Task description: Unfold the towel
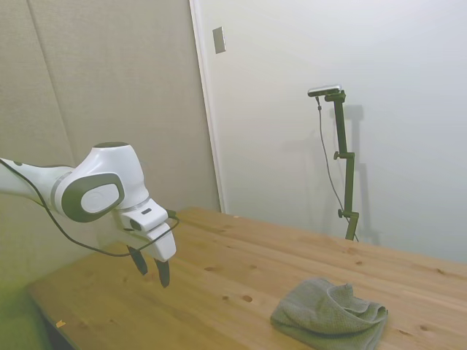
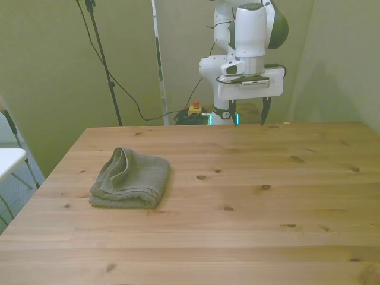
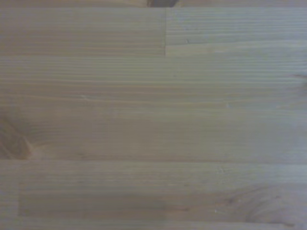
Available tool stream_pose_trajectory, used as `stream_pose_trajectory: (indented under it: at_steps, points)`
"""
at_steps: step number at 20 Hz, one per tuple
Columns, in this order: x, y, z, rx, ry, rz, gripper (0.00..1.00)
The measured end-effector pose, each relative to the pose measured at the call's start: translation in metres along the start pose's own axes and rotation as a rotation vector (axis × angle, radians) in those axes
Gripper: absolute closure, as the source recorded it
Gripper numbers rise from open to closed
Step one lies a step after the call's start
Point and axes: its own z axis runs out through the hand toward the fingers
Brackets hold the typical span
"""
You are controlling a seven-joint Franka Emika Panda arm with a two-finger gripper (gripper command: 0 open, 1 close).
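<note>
Grey-green towel (image 2: pixel 130 178) lies folded on the table (image 2: pixel 249 202), well apart from your claw (image 2: pixel 248 111), which hangs spread and empty above bare wood, so you are at the approach: reach across and pinch a loose edge.

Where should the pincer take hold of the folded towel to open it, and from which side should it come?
Probably the top layer's loose edge of the towel, which bulges up along the front view's left. The open pincer should come down from above, since the towel lies flat on the table.
</note>
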Motion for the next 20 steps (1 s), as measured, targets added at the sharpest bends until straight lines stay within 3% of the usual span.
stream_pose_trajectory:
  at_steps: [5, 11, 20]
  points:
    - [0.015, 0.012, -0.002, 0.005, 0.005, 0.02, 0.0]
    - [0.069, 0.042, -0.029, 0.03, 0.057, 0.076, 0.0]
    - [0.183, 0.153, -0.042, 0.083, 0.031, 0.148, 0.0]
